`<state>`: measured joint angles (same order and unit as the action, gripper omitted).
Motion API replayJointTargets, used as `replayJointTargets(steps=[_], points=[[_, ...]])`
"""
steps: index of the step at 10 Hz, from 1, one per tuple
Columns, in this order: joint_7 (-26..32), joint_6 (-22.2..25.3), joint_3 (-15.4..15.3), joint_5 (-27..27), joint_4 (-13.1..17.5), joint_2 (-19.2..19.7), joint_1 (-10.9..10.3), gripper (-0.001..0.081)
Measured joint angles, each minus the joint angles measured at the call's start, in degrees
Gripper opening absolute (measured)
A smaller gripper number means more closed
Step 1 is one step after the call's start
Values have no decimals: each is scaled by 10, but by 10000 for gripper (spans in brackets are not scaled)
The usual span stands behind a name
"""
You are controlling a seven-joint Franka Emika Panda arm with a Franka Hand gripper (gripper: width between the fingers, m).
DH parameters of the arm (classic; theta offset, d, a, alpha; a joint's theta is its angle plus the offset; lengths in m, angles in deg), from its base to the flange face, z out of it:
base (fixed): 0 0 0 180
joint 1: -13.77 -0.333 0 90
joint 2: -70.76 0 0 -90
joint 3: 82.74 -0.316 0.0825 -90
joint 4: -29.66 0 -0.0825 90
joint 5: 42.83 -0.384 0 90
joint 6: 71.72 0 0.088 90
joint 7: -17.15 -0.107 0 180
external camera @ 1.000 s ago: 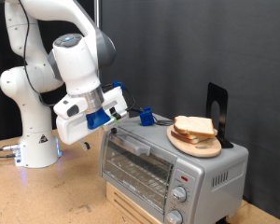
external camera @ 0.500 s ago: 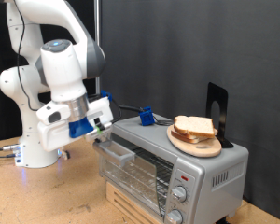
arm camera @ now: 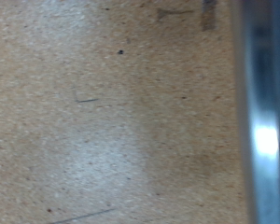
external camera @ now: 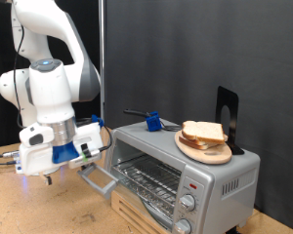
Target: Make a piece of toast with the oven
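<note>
1. The small silver countertop toaster oven (external camera: 176, 168) stands on a wooden block with its glass door (external camera: 96, 175) swung down – open, the wire rack (external camera: 146, 178) showing.
2. The white arm's end effector (external camera: 51, 177) hangs low at the exterior view's left, just beside the door's edge; its fingers are spread.
3. Pale bread slices (external camera: 204, 134) lie stacked on a round wooden plate (external camera: 203, 149) atop the oven – well apart from the end effector.
4. The wrist view shows speckled tan worktop (arm camera: 112, 121) and a blurred silver edge.
</note>
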<state>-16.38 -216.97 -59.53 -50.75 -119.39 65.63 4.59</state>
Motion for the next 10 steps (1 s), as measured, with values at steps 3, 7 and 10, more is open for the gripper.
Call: replayJointTargets(steps=[3, 7, 10], points=[[7, -15, 10, 4, 3, 26, 6, 808], [-21, -62, 20, 25, 14, 90, 12, 808], [-32, -116, 17, 19, 29, 161, 12, 807]])
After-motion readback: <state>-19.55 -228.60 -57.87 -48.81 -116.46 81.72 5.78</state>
